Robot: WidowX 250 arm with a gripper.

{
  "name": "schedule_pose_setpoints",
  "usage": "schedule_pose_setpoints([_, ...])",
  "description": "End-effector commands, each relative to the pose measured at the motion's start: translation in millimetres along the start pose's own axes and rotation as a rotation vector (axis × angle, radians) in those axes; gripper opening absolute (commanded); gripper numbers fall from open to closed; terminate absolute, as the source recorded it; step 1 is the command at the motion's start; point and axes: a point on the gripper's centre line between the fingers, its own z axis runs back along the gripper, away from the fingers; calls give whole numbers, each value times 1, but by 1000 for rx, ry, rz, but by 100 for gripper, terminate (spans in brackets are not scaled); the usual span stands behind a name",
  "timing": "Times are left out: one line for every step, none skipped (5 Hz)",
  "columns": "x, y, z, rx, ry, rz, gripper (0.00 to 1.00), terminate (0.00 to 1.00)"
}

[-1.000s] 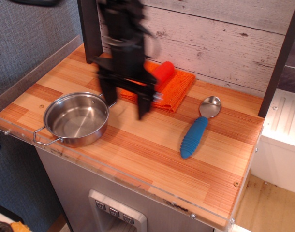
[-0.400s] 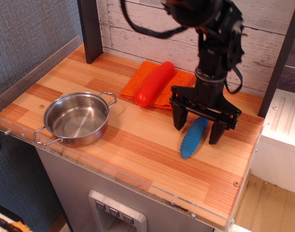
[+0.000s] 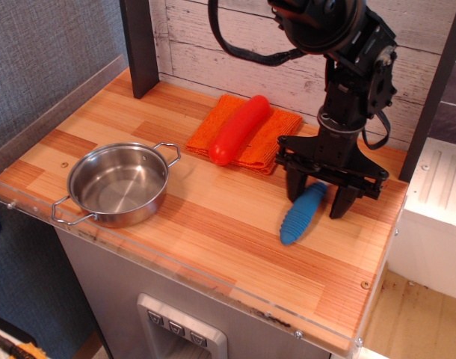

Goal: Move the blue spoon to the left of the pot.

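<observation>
Gripper (image 3: pixel 318 198) is seen spread apart, fingers straddling the blue spoon (image 3: pixel 300 215) upper handle, not clamped. Spoon is lain at 3 o'clock of the pot (image 3: pixel 117 185), well apart.

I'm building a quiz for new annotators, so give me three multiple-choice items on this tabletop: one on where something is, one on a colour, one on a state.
1. Where does the red sausage-shaped object lie?
A. inside the pot
B. on the orange cloth
C. on the floor

2. What colour is the spoon handle under the gripper?
A. blue
B. green
C. yellow

3. What is in the pot?
A. a spoon
B. a cloth
C. nothing

Answers:
1 B: it rests across the orange cloth by the back wall.
2 A: the blue spoon shows its ribbed bright-blue handle between the open fingers of the gripper.
3 C: the pot shows only its bare shiny inside.
</observation>
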Motion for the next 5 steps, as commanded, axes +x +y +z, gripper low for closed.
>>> schedule_pose_setpoints([8, 28, 50, -58, -85, -14, 0, 0])
schedule_pose_setpoints([4, 84, 93, -80, -147, 50, 0, 0])
schedule_pose_setpoints([-11, 135, 108, -71, -129, 105, 0, 0])
schedule_pose_setpoints([-26, 180, 90, 45, -36, 83, 0, 0])
schedule_pose_setpoints([-39, 228, 68, 61, -15, 24, 0, 0])
